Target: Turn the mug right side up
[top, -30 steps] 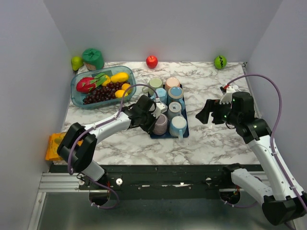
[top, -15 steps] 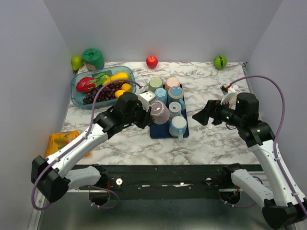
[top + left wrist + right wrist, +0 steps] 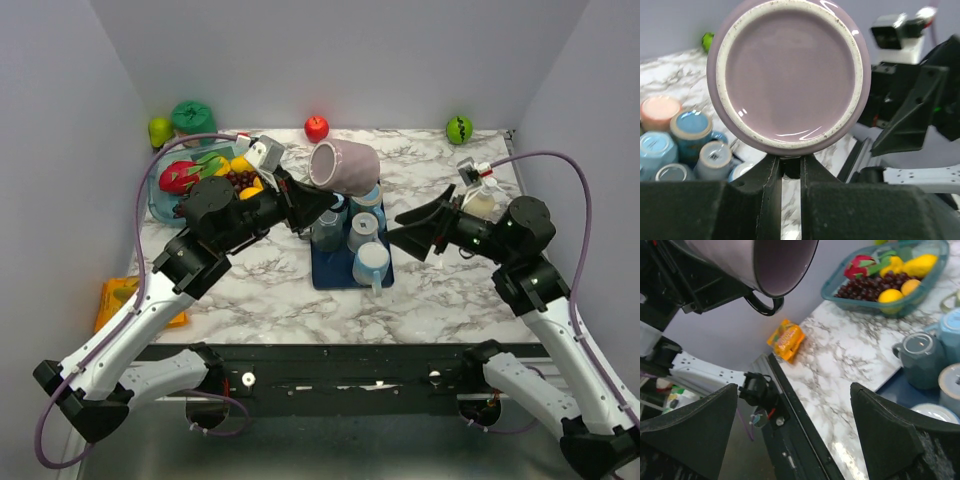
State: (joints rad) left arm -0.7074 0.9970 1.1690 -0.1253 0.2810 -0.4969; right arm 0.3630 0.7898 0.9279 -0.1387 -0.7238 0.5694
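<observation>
The purple mug (image 3: 345, 167) hangs in the air above the blue tray (image 3: 327, 276), tipped on its side. Its base faces my left wrist camera (image 3: 790, 80) and its mouth points right, showing in the right wrist view (image 3: 777, 262). My left gripper (image 3: 308, 203) is shut on the mug's handle (image 3: 764, 304), and its fingertips (image 3: 771, 172) close just under the base. My right gripper (image 3: 418, 228) is wide open and empty, right of the tray, pointing left toward the mug. It is well apart from the mug (image 3: 797, 432).
Several other mugs (image 3: 365, 240) stand upside down on the tray. A teal fruit bowl (image 3: 156, 190) sits at the back left. A red apple (image 3: 316, 128) and green fruit (image 3: 459, 129) lie by the back wall. An orange packet (image 3: 113, 298) lies at the left front edge.
My left gripper lifted the purple mug off the tray, raised it up and back, and tipped it onto its side. My right gripper shifted left and turned toward the mug.
</observation>
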